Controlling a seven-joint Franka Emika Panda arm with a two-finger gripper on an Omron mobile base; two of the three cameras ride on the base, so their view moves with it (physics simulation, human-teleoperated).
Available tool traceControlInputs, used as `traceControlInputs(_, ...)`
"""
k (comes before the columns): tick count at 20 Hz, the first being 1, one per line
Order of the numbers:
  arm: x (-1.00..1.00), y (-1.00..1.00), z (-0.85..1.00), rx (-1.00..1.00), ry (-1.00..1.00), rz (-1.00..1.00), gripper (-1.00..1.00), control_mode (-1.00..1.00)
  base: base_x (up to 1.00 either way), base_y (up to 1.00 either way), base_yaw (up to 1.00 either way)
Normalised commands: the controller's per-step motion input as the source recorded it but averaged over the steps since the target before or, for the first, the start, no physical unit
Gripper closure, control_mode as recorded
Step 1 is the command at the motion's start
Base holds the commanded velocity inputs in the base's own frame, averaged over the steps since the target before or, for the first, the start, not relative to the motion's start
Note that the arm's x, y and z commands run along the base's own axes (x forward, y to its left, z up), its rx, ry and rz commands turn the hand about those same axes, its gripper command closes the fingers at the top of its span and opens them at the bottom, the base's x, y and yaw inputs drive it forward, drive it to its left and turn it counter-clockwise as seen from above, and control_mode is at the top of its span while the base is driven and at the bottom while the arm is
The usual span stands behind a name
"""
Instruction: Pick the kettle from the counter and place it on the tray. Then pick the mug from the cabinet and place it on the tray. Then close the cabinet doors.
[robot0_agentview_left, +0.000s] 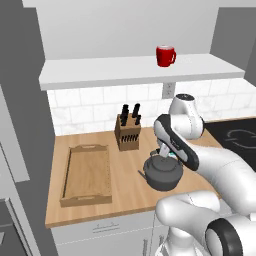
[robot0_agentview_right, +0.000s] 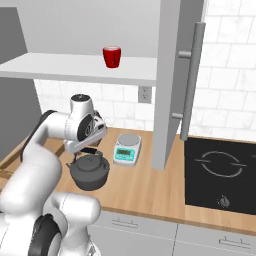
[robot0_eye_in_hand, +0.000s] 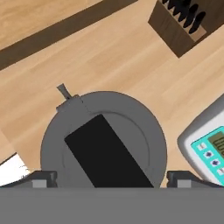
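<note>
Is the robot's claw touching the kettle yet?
Cannot tell. In the hand view the claw stands open straddling the kettle, its fingertips at the body's edges, but no clear gap or contact shows. In both base views the arm hides that spot.

One kettle (robot0_agentview_left: 162, 172) sits on the table (robot0_agentview_left: 130, 185). One mug (robot0_agentview_left: 165, 55) stands on the one shelf (robot0_agentview_left: 100, 72) above. There is one tray (robot0_agentview_left: 87, 175), lying flat on the table. One knife block (robot0_agentview_left: 127, 131) stands by the wall, and several knife handles (robot0_agentview_left: 131, 113) can be made out in it from the left base view. One kitchen scale (robot0_agentview_right: 126, 149) sits near the kettle. One open cabinet door (robot0_agentview_right: 172, 80) shows in the right base view, carrying one bar handle (robot0_agentview_right: 192, 80). One wall socket (robot0_agentview_right: 144, 93) is set in the tiles. One cooktop (robot0_agentview_right: 222, 175) lies in the table, with one knob (robot0_agentview_right: 224, 201) on it. The robot has one arm (robot0_agentview_left: 200, 160), and two fingers (robot0_eye_in_hand: 41, 178) rise at the bottom of the hand view.
</note>
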Motion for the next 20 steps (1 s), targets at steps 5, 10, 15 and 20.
traceControlInputs(5,0.43,0.0,-0.26,-0.02,0.02,0.0,-1.0,-1.0,0.0,0.0,0.0)
traceControlInputs(10,0.04,0.0,-0.29,0.0,0.0,0.01,-1.0,-1.0,0.0,0.0,0.0)
traceControlInputs(15,-0.01,0.0,-0.14,0.0,0.0,0.01,1.0,-1.0,0.0,0.0,0.0)
traceControlInputs(20,-0.48,0.1,0.22,-0.02,-0.02,-0.01,1.0,-1.0,0.0,0.0,0.0)
